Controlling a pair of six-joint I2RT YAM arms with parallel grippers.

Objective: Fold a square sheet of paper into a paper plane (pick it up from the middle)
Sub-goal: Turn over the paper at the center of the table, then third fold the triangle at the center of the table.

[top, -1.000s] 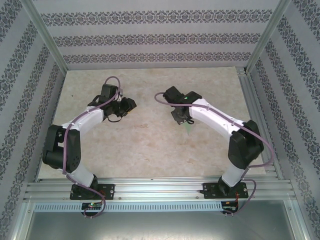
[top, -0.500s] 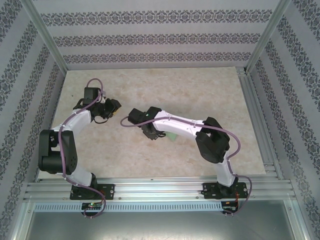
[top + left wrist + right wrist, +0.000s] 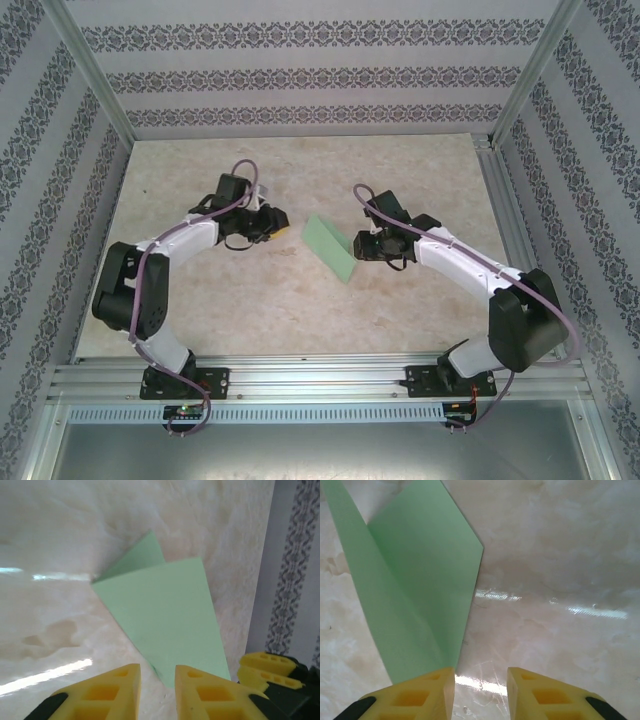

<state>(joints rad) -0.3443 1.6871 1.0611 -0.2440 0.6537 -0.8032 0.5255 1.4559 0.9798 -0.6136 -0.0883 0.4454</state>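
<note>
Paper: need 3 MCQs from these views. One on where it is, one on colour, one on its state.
1. Where is the paper?
A. On the table between the left gripper and right gripper
B. On the rail by the arm bases
C. At the far left corner

2. Its colour?
A. White
B. Yellow
C. Light green

3. Its state?
A. Flat, unfolded square
B. Folded, with a crease
C. Crumpled ball

Answers:
1 A, the top view shows it lying between the two fingertip pairs.
2 C, it is light green in all three views.
3 B, the right wrist view shows a crease with flaps on either side.
</note>
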